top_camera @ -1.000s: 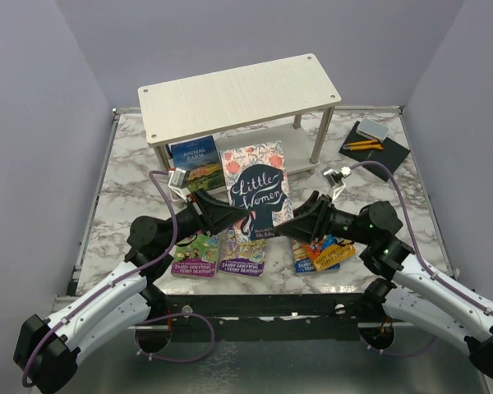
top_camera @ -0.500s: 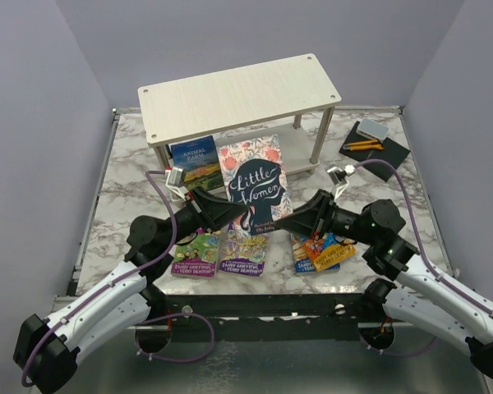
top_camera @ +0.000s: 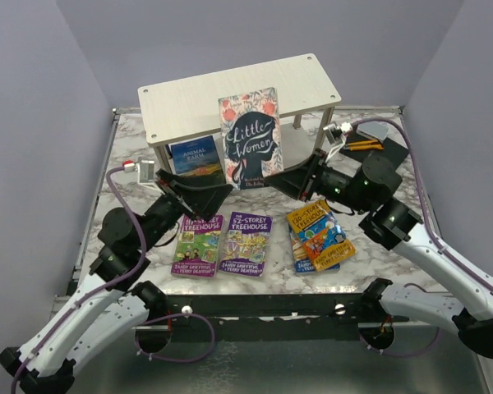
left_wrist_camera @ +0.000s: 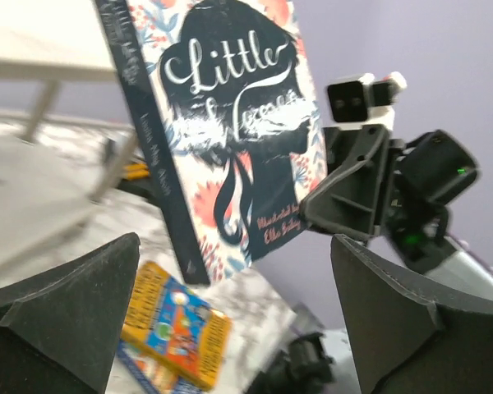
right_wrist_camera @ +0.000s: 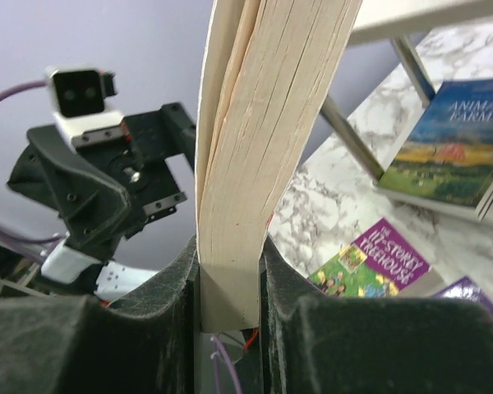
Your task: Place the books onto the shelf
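little women [top_camera: 250,139] has risen in front of the shelf [top_camera: 189,103], clamped by right end effector [top_camera: 289,182]; left end effector [top_camera: 218,194] wide open.

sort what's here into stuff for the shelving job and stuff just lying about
Job: pale floral Little Women paperback; blue Animal Farm paperback; two purple Treehouse paperbacks; orange Treehouse paperback; whitish two-tier wooden shelf.
Lying about: flat black pad; yellow pencils; grey eraser.

I find the left gripper [top_camera: 212,197] with its jaws spread wide and gripping nothing, forearm pointing toward 2 o'clock. The right gripper [top_camera: 289,182] is clamped on the Little Women book [top_camera: 249,135] at its lower corner, forearm pointing toward 10 o'clock.
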Available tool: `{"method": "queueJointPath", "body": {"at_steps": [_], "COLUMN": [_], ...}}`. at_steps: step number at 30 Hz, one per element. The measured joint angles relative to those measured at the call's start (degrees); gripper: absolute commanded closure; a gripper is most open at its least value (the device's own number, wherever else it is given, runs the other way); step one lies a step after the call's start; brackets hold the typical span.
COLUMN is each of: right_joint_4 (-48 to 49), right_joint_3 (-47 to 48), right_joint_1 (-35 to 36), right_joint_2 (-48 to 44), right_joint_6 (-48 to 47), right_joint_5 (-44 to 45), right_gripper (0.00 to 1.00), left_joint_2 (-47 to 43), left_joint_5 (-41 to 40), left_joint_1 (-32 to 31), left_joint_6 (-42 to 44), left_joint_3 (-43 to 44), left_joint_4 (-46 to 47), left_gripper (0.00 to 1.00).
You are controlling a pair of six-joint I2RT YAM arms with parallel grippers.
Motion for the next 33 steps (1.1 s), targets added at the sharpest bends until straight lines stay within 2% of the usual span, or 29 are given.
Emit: {"method": "queueJointPath", "body": {"at_steps": [7,12,22,33], "right_joint_4": [-5.0,-9.9,-17.3,-19.6], "right_joint_3": [19.3,33.4,55.0,64.2], "right_joint_1": [-0.1,-0.3,-2.4,-4.0], "right_joint_2": [16.0,27.9,45.9,55.5], "right_joint_6": [-4.8,-6.0,-2.8,5.7], "right_joint_5": [-0.4,-1.7,-7.6,-12.5], "right_gripper": [0.99,0.99,0.99,0.99], "left_joint_2": [-5.2,-7.7,-7.8,-5.0], "left_joint_5": [-13.3,-17.1,-14.9,-11.0], "left_joint_1": [0.0,0.0,0.0,0.0], "left_joint_6": [13.2,18.6,24.3,26.0], "left_joint_3": [6.2,5.0,1.2,-1.1], "left_joint_4": [-16.4,-23.8,-28.5,-29.6], "left_gripper": [0.01,0.01,0.01,0.01]}}
